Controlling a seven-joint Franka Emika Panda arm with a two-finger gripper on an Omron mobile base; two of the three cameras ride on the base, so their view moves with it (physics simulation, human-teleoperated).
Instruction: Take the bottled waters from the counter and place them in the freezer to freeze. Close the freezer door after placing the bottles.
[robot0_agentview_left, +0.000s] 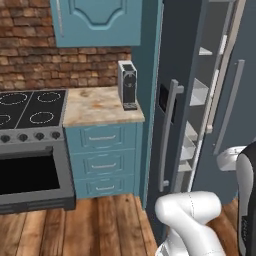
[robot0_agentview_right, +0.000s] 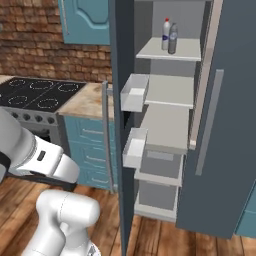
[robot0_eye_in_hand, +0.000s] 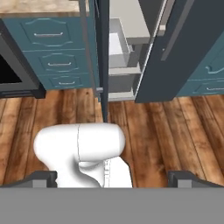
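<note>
The freezer (robot0_agentview_right: 165, 125) stands as the tallest unit in the scene, its interior exposed with pale shelves running from top to bottom. The freezer door (robot0_agentview_right: 121, 125) is swung open toward the robot, seen nearly edge-on in the right base view, with white bins on its inner face and its long bar handle (robot0_agentview_left: 167, 135) visible in the left base view. To the left, the counter (robot0_agentview_left: 100, 106) carries a coffee machine (robot0_agentview_left: 128, 85) near its right end, beside the stove top (robot0_agentview_left: 32, 107); no bottles are visible on it. The bottled waters (robot0_agentview_right: 169, 36) stand upright, side by side and touching or nearly so, on the upper freezer shelf (robot0_agentview_right: 172, 50). Judged from this arrangement, the placing step is complete and the step in hand is closing the door. The end effector (robot0_eye_in_hand: 112, 179) is well above the wooden floor (robot0_eye_in_hand: 166, 131), fingers spread wide and holding nothing. It is set back from the door's edge. The next move calls for bringing the end effector to the door's outer face or handle and pushing it shut.
</note>
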